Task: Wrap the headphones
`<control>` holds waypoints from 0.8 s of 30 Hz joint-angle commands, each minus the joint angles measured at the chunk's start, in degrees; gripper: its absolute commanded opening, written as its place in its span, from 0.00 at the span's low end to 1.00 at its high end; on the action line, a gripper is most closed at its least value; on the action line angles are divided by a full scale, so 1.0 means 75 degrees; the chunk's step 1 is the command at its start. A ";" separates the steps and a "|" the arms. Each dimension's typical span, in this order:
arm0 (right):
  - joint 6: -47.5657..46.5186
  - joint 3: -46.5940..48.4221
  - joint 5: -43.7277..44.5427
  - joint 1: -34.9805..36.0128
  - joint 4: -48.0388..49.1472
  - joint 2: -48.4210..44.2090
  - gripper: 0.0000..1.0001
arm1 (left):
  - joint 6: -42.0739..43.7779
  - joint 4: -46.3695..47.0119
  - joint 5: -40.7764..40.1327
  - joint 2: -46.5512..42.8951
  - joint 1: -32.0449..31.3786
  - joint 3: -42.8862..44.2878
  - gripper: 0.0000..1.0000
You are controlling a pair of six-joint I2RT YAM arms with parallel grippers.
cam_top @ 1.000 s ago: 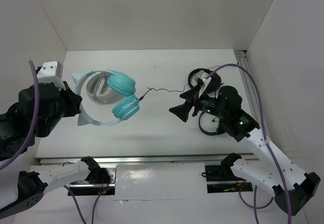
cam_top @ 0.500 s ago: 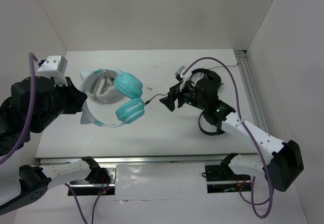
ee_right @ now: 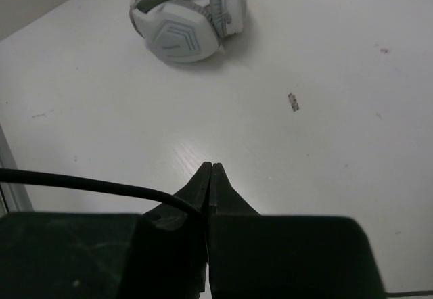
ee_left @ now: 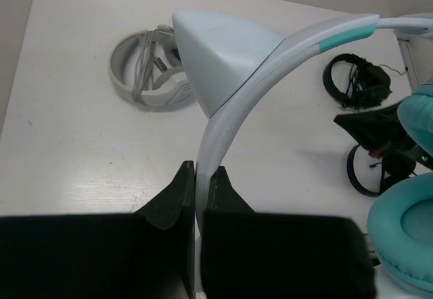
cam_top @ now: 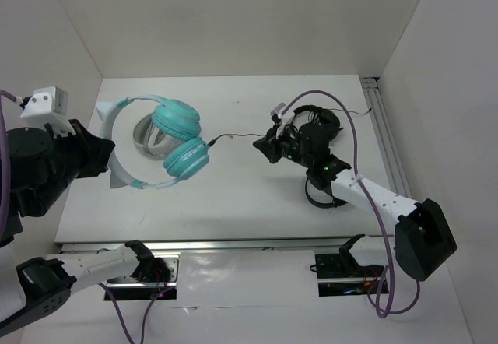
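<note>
Top view. White table [cam_top: 233,200] boxed in by plain white walls [cam_top: 233,25] on the left, far and right sides. A metal rail [cam_top: 380,134] runs along the right edge and a bright strip along the near edge. The surface is matte with little to mark it.
- My left gripper [cam_top: 113,157] is over the left edge, pinching the pale headband [cam_top: 109,130] of the headphones [cam_top: 185,157]. They hang clear of the table over its left half, teal ear cups toward the middle.
- The thin black cable [cam_top: 233,135] runs almost straight from the lower cup to my right gripper [cam_top: 259,143] near the table's middle and ends at the tips.
- Grey-white headphones [cam_top: 145,135] lie on the table behind the teal pair. Black headphones [cam_top: 317,118] sit near the right edge.

Left wrist.
- Both fingers [ee_left: 177,194] of the left gripper [ee_left: 196,184] are clamped on the headband [ee_left: 233,113], which arches up past its ear-like point.
- One teal cup [ee_left: 406,235] fills the lower right corner.
- Below are the white table [ee_left: 67,143], the grey-white headphones [ee_left: 145,72] and the black headphones [ee_left: 355,82].

Right wrist.
- The right gripper [ee_right: 211,174] has its jaws pressed together, with no gap showing at the tips.
- The cable [ee_right: 74,182] comes in from the left and meets the flank of the left finger. The contact itself is hidden; with the top view it reads as a pinch on the cable.
- The table [ee_right: 101,109] ahead shows faint scuffs and a small dark speck [ee_right: 293,101].
- The grey-white headphones [ee_right: 186,15] lie beyond.
</note>
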 commanded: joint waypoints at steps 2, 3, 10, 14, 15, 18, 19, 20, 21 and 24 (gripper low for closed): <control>0.0261 -0.0732 0.0692 0.0194 0.0726 -0.0811 0.00 | -0.0541 0.0667 -0.1280 -0.0247 0.0044 -0.0171 0.00; 0.0261 -0.0827 0.1193 0.0392 0.0656 -0.1012 0.00 | -0.0610 0.0667 -0.1470 -0.0317 0.0044 -0.0418 0.00; 0.0167 -0.0360 0.3762 0.1728 -0.1203 -0.2583 0.00 | 0.0209 0.1849 -0.1484 -0.0248 0.0044 -0.3394 0.00; -0.0066 0.0202 0.5073 0.2980 -0.2213 -0.2830 0.00 | 0.0933 0.2925 -0.0770 0.0127 0.0044 -0.4484 0.00; -0.0067 0.0424 0.5193 0.3193 -0.2389 -0.2830 0.00 | 0.1052 0.3044 -0.0502 0.0220 -0.0025 -0.4591 0.00; -0.0230 0.0648 0.5393 0.3815 -0.2859 -0.2830 0.00 | 0.1498 0.3559 -0.0312 0.0712 -0.0528 -0.5025 0.00; -0.0301 0.0753 0.5394 0.3816 -0.3046 -0.2726 0.00 | 0.1568 0.3654 -0.0312 0.0853 -0.0658 -0.5118 0.00; -0.0302 0.0824 0.5394 0.3909 -0.3175 -0.2725 0.00 | 0.1650 0.3655 -0.0312 0.1179 -0.0914 -0.5189 0.00; -0.0302 0.0894 0.5394 0.3910 -0.3304 -0.2609 0.00 | 0.1651 0.3655 -0.0312 0.1345 -0.1056 -0.5190 0.00; -0.0395 0.1187 0.5147 0.3979 -0.3820 -0.2502 0.00 | 0.1826 0.3725 -0.0767 0.1883 -0.1794 -0.5260 0.00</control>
